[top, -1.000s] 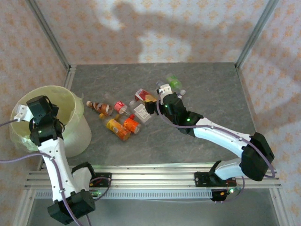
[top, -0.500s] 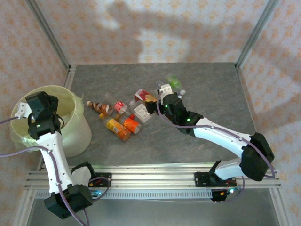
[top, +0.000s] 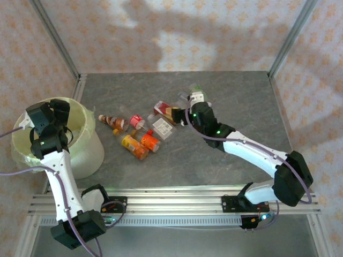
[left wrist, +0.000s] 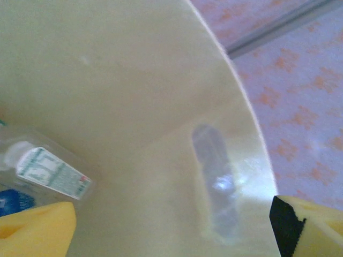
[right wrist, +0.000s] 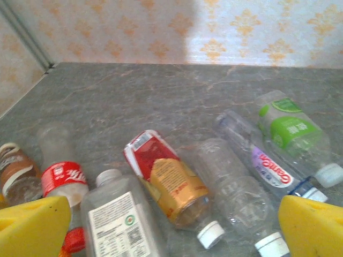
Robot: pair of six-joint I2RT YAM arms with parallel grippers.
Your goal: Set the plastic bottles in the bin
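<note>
My left gripper (top: 52, 111) hangs open over the bin (top: 86, 120), a big round bucket with a pale yellow-green liner. In the left wrist view its yellow fingers (left wrist: 35, 230) stand wide apart. Below them a blurred clear bottle (left wrist: 214, 182) lies against the liner (left wrist: 134, 80), and a green-and-white labelled bottle (left wrist: 45, 168) rests at the left. My right gripper (top: 181, 115) is open above the bottles on the table, holding nothing. Between its fingers (right wrist: 313, 225) lie a red-and-yellow labelled bottle (right wrist: 169, 179) and a clear bottle (right wrist: 230, 187). A white-labelled bottle (right wrist: 120, 219) lies by the left finger.
Purple-labelled (right wrist: 265, 163) and green-labelled (right wrist: 289, 131) bottles lie further right. A red-labelled bottle (top: 136, 121), a brown one (top: 110, 121) and two orange ones (top: 134, 147) lie between the bin and my right gripper. Patterned walls and metal posts (top: 56, 37) enclose the grey table (top: 241, 101).
My left gripper has opened over the bin and shifted slightly forward. My right gripper has moved slightly to the right, off the white-labelled bottle and over the red-and-yellow one.
</note>
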